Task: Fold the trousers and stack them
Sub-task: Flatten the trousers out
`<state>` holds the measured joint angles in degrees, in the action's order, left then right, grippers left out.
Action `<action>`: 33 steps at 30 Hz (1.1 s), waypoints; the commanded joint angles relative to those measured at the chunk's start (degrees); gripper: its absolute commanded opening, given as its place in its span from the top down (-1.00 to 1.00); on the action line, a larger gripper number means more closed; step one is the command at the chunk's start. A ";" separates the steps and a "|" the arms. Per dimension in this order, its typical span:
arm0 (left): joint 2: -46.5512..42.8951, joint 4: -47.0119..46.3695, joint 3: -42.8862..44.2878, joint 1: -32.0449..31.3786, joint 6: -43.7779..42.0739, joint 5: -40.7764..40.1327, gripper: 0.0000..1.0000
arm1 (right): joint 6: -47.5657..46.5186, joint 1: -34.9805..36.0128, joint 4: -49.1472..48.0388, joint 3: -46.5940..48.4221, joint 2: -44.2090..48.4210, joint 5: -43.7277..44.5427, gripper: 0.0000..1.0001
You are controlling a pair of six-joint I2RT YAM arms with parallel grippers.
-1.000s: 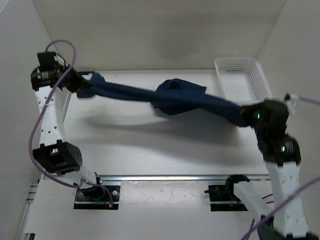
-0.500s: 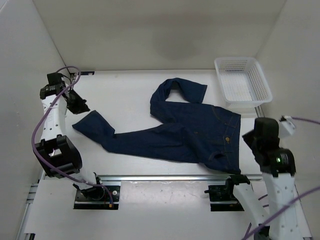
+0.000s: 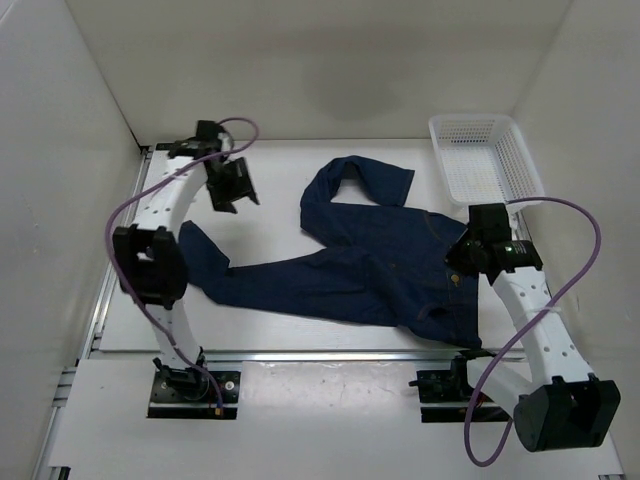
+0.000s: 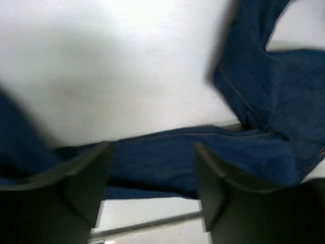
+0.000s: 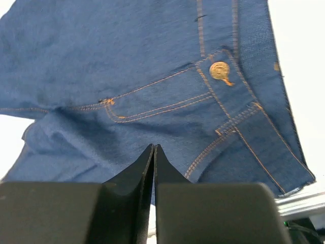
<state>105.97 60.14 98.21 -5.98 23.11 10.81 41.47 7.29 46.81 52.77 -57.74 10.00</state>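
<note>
The trousers (image 3: 380,270) are lying rumpled on the table (image 3: 270,225), nearer than the basket (image 3: 527,165) and to its left. Just in front of the basket, over the waistband, the right gripper (image 5: 154,147) is seen pressed closed on nothing. Well left of the basket, the left gripper (image 4: 152,147) is seen spread wide and empty.

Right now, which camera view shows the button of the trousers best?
The right wrist view: the button is close and sharp. The top view shows the trousers whole, button unclear; left wrist, only blurred cloth.
</note>
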 commanded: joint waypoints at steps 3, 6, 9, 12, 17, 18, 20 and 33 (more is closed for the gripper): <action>16.60 3.31 19.70 -9.92 0.53 -0.70 -0.80 | -5.00 0.27 -3.04 2.60 -3.70 -5.43 0.62; 26.52 4.55 30.79 -12.83 1.94 1.93 -0.82 | -6.75 0.27 -3.04 2.60 -3.70 -7.27 -0.11; 32.17 3.59 35.99 -14.32 4.30 4.74 -0.82 | -8.16 0.27 -3.04 2.60 -4.84 -8.68 -0.47; 33.51 1.48 36.00 -14.94 4.84 6.50 -0.76 | -8.78 0.27 -4.26 3.12 -6.77 -10.08 -0.55; 34.65 0.24 34.06 -15.47 5.36 10.10 -0.20 | -9.31 0.80 -8.74 3.65 -15.45 -12.19 -0.58; 34.65 -0.28 34.06 -15.47 5.36 10.11 0.13 | -9.31 0.80 -9.45 3.65 -17.13 -12.20 -0.58; 33.87 0.32 33.54 -15.47 5.36 10.11 0.79 | -9.31 1.41 -11.64 6.10 -22.21 -12.20 -0.55; -3.01 -0.81 -1.94 -17.31 2.12 -3.61 0.79 | -3.86 12.65 -15.69 5.16 -38.24 -8.78 0.60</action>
<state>114.85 59.48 102.04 -22.00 27.44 9.82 35.75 18.44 31.88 59.61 -96.47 -1.06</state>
